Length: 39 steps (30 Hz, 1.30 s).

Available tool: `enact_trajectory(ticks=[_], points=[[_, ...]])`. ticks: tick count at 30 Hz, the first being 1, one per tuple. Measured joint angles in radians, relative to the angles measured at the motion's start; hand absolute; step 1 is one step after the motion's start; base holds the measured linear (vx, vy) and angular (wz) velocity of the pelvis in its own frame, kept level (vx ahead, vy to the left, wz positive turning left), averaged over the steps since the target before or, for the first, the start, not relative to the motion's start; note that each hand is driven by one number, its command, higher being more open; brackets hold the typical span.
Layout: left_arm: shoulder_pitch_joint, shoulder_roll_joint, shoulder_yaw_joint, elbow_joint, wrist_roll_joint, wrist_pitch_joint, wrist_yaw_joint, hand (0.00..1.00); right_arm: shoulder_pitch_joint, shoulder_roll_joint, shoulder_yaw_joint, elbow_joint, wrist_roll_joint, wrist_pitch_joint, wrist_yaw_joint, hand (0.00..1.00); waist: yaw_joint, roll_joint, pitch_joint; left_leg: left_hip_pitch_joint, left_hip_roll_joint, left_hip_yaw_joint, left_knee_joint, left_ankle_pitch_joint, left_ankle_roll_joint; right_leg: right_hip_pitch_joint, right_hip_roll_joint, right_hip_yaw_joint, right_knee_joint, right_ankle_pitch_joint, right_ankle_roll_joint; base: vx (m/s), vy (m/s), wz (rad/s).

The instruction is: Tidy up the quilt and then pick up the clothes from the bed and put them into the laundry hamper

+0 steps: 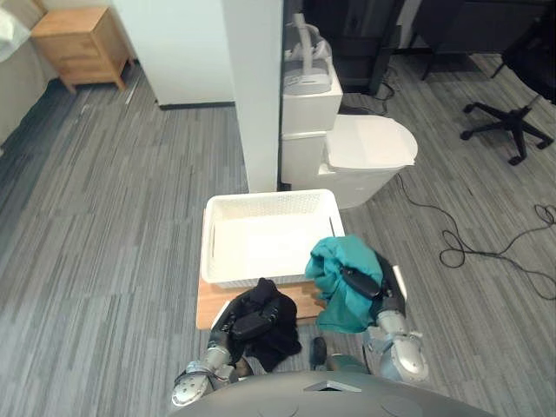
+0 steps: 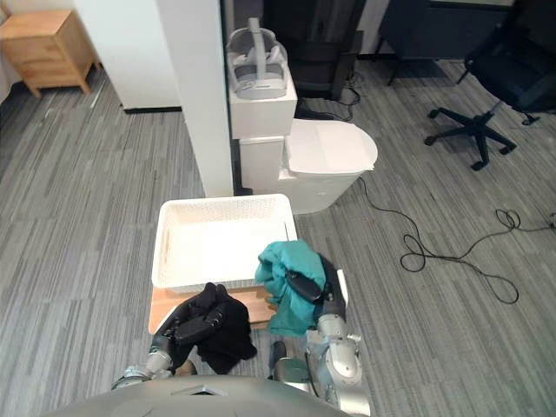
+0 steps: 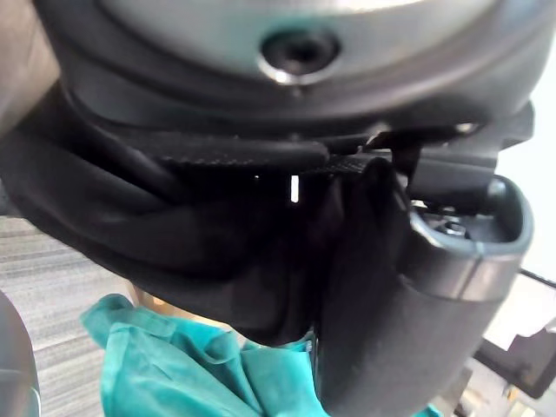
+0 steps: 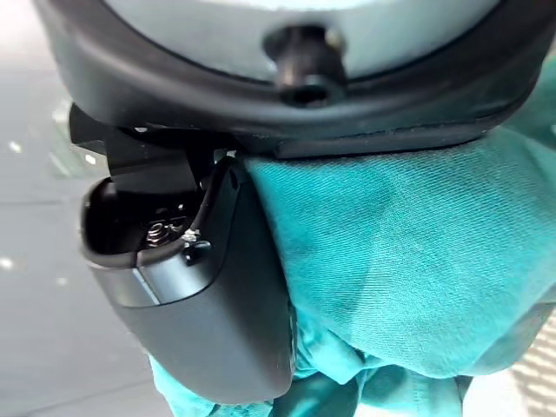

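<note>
The right hand (image 1: 360,280) is curled round a teal garment (image 1: 337,259) hanging at the near right corner of the white laundry hamper (image 1: 211,228), partly outside its rim. The left hand (image 1: 249,325) clutches a black garment (image 1: 278,342) short of the hamper's near wall, above the wooden board (image 1: 208,308) beneath it. Release here would likely drop either garment onto the board or the floor (image 1: 122,226), since neither bundle is fully over the hamper's interior.

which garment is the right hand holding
The teal garment, bunched in the right hand by the basket's near corner; the black garment is in the left hand.
</note>
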Motion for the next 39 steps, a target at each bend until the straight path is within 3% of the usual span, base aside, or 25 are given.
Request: enact_trajectory(ticks=[1, 4, 8, 17, 21, 24, 27, 32, 33, 39], points=[[0.001, 0.002, -0.006, -0.035, 0.023, 0.002, -0.009, 0.00, -0.001, -0.015, -0.020, -0.074, -0.009, 0.000, -0.002, 0.00, 0.004, 0.013, -0.013, 0.014, -0.015, 0.016, -0.108, 0.077, -0.050, -0.010, 0.004, 0.028, -0.002, 0.012, 0.019, 0.17, 0.100, -0.70], [-0.028, 0.037, -0.012, -0.102, 0.018, 0.028, -0.016, 0.00, 0.001, -0.059, -0.069, -0.304, -0.078, 0.001, -0.002, 0.00, -0.030, -0.016, -0.026, 0.056, -0.069, 0.051, -0.198, 0.099, -0.041, -0.011, -0.031, 0.043, -0.025, 0.024, 0.039, 0.13, 0.091, -0.27], [-0.082, 0.059, 0.008, -0.113, 0.012, 0.088, -0.045, 0.00, -0.055, -0.157, -0.162, -0.517, -0.115, 0.027, 0.022, 0.00, -0.040, -0.023, -0.041, 0.076, -0.095, 0.048, -0.237, 0.105, -0.035, -0.008, -0.050, 0.023, -0.026, 0.029, 0.046, 0.08, 0.070, -0.02], [-0.073, 0.059, 0.004, -0.086, 0.008, 0.124, -0.080, 0.00, -0.265, -0.361, -0.184, -0.639, -0.115, 0.188, 0.203, 0.00, -0.047, -0.027, -0.050, 0.064, -0.121, -0.012, -0.317, 0.147, -0.033, -0.010, -0.063, -0.060, -0.040, 0.038, 0.060, -0.01, -0.005, 0.20], [-0.071, 0.058, 0.004, -0.051, 0.008, 0.124, -0.080, 0.00, -0.311, -0.367, -0.156, -0.639, -0.114, 0.257, 0.229, 0.00, -0.040, -0.033, -0.079, 0.031, -0.128, -0.038, -0.322, 0.159, -0.030, -0.027, -0.064, -0.089, -0.041, 0.039, 0.063, -0.05, -0.023, 0.19], [-0.073, 0.057, 0.012, -0.046, 0.008, 0.124, -0.079, 0.00, -0.347, -0.360, -0.090, -0.578, -0.116, 0.317, 0.230, 0.00, -0.036, -0.032, -0.091, 0.026, -0.140, -0.063, -0.340, 0.178, -0.023, -0.026, -0.078, -0.117, -0.042, 0.042, 0.066, -0.04, 0.005, 0.24], [-0.076, 0.047, 0.027, -0.050, 0.008, 0.124, -0.081, 0.00, -0.380, -0.325, -0.017, -0.361, -0.161, 0.360, 0.218, 0.00, -0.029, -0.034, -0.112, 0.013, -0.155, -0.096, -0.352, 0.196, -0.013, -0.023, -0.087, -0.151, -0.042, 0.047, 0.075, -0.06, 0.017, 0.36], [-0.071, 0.040, 0.070, -0.134, 0.008, 0.135, -0.088, 0.00, -0.393, -0.196, 0.029, 0.112, -0.315, 0.400, 0.103, 0.00, 0.023, -0.031, -0.114, 0.007, -0.188, -0.154, -0.403, 0.245, 0.002, -0.009, -0.113, -0.211, -0.053, 0.048, 0.076, -0.07, 0.033, 0.35], [-0.071, 0.040, 0.079, -0.153, 0.008, 0.138, -0.088, 0.00, -0.393, -0.184, 0.030, 0.148, -0.315, 0.401, 0.095, 1.00, 0.023, -0.030, -0.114, 0.004, -0.190, -0.163, -0.411, 0.250, 0.003, -0.008, -0.115, -0.221, -0.057, 0.049, 0.077, -0.08, 0.006, 0.34], [-0.072, 0.041, 0.139, -0.295, -0.029, 0.149, -0.121, 0.00, -0.394, -0.100, 0.077, 0.368, -0.396, 0.392, 0.010, 1.00, 0.023, -0.016, -0.112, -0.008, -0.198, -0.222, -0.438, 0.291, 0.007, 0.008, -0.120, -0.286, -0.057, 0.050, 0.079, -0.07, 0.003, 0.30]])
